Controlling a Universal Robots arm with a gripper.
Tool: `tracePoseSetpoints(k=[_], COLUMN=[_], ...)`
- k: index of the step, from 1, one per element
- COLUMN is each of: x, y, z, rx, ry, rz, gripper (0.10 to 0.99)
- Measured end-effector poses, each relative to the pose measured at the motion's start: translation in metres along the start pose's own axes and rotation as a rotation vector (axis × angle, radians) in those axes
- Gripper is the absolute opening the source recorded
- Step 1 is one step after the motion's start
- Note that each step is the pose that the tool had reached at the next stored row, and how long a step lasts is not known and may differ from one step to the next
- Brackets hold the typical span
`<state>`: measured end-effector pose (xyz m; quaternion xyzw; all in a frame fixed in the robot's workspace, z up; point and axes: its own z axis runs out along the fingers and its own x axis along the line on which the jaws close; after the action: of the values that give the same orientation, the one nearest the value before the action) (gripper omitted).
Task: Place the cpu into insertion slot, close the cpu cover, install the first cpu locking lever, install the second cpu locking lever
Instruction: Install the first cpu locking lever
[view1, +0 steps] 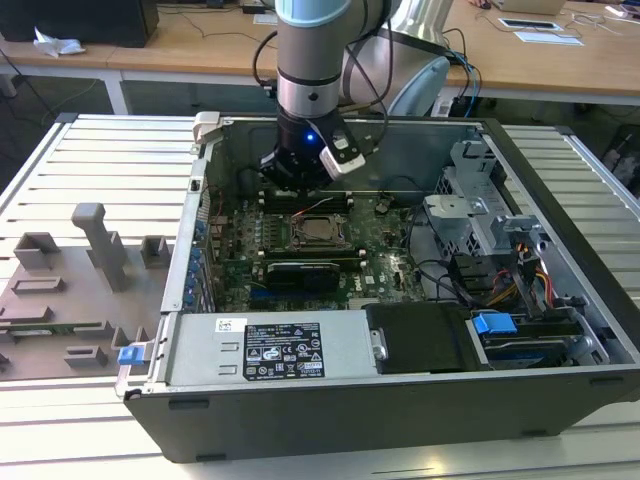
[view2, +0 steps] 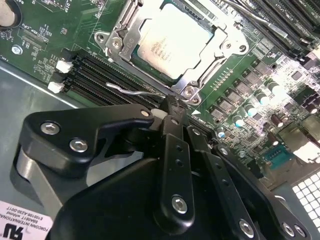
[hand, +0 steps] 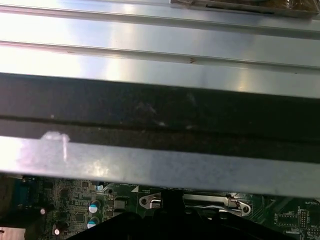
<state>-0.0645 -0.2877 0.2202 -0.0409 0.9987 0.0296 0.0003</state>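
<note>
Motherboard (view2: 40, 45), cpu (view2: 172, 42) just beyond end effector (view2: 172, 107)

I'm probably working in a lab: an opened computer case (view1: 400, 300) on a slatted metal bench (view1: 100, 170), wooden desks (view1: 180, 45) behind.

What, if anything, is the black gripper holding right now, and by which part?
Nothing. The black gripper has its fingers together just beside the corner of the steel-framed square socket, near a thin wire lever, clamping neither.
</note>
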Motion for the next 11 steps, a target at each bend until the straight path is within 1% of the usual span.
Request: tracePoseSetpoints(k=[2,5,8,11], x=[-0.0008,-0.0039,-0.0099,-0.0188], y=[0.0,0.0002,0.0014,0.0041], z=[0.001,0.002,0.0032,0.0054], rx=[0.0,0.0,0.0,0.0], ry=[0.0001,0.0001,0.0006,0.0014], rz=[0.0,0.0,0.0,0.0], gripper=[0.106,0.106,0.106,0.106])
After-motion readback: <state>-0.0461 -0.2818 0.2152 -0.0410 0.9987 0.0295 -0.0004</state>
